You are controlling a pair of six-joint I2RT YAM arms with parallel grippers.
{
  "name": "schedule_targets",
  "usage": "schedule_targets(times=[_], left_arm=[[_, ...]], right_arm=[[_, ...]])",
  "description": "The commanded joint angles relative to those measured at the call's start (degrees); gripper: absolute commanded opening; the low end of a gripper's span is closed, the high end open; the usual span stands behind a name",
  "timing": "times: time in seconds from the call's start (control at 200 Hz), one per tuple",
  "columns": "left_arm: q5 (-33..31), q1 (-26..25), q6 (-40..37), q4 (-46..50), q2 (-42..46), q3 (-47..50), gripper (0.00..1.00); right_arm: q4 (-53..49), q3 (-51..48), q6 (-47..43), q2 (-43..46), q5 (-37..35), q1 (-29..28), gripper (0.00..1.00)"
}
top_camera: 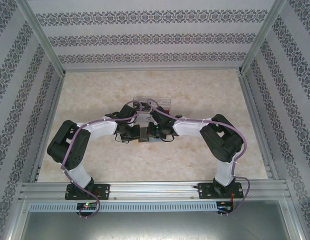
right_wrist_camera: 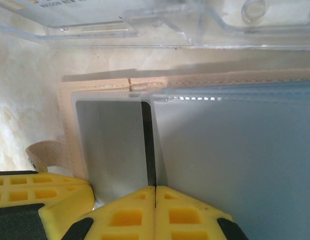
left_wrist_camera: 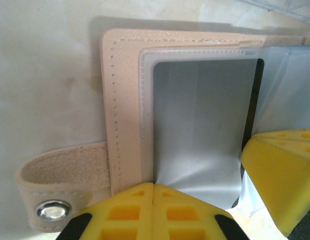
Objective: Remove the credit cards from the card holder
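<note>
Wrist views: the card holder (left_wrist_camera: 122, 100) lies open on the table (left_wrist_camera: 45, 75), a tan stitched cover with a snap strap (left_wrist_camera: 57, 192) and clear sleeves.
Top view: both arms meet over it mid-table; a clear plastic box (top_camera: 151, 101) sits just beyond.
Left gripper (left_wrist_camera: 153, 200): pads closed on a sleeve's near edge.
Right gripper (right_wrist_camera: 155, 202): pinched likewise, beside a dark card edge (right_wrist_camera: 149, 145).
Cards: a grey card (left_wrist_camera: 205, 125), sleeved.
</note>
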State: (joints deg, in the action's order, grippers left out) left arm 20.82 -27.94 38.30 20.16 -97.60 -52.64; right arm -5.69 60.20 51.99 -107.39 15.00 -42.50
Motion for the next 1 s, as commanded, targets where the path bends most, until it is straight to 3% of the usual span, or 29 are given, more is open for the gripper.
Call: schedule_targets(times=[0.0,0.729,0.789,0.994], left_arm=[[-1.8,0.6,0.6,2.5,-2.8,-0.4,0.00],[-1.4,0.5,0.7,2.8,-2.9,-0.5,0.00],[-1.4,0.6,0.6,2.9,-2.9,-0.7,0.00],[-1.1,0.6,0.5,3.0,-3.0,-0.6,0.00]], right_arm=[[0.1,-1.9,0.1,1.9,-0.4,0.5,0.00],[-0.2,-10.7,-4.1,13.6,-1.1,5.2,0.00],[0.0,-10.0,-4.8,13.4,-0.5,4.9,0.08],[-0.6,-4.6,-7.4,8.4,1.5,3.5,0.20]])
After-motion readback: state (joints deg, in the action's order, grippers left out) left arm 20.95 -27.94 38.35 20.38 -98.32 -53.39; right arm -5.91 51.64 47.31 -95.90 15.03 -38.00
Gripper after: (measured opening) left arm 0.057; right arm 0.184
